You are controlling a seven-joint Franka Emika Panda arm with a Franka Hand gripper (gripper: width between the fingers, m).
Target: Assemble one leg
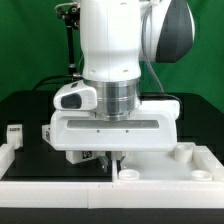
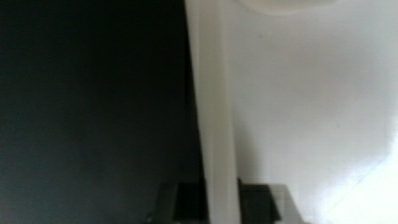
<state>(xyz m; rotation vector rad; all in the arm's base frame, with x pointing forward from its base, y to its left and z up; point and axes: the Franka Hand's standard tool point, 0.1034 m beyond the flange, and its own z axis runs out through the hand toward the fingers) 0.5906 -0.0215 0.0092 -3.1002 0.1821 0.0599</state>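
A black bench (image 1: 30, 108) carries a large flat white square panel (image 1: 160, 170) at the front. In the wrist view the panel's raised rim (image 2: 214, 110) runs straight beside the dark bench surface. Round sockets (image 1: 182, 154) sit near the panel's edges. A white L-shaped block (image 1: 12, 160), possibly a fixed stop, lies at the exterior view's left. Behind, a black stand (image 1: 68, 45) rises before a green backdrop (image 1: 30, 40).
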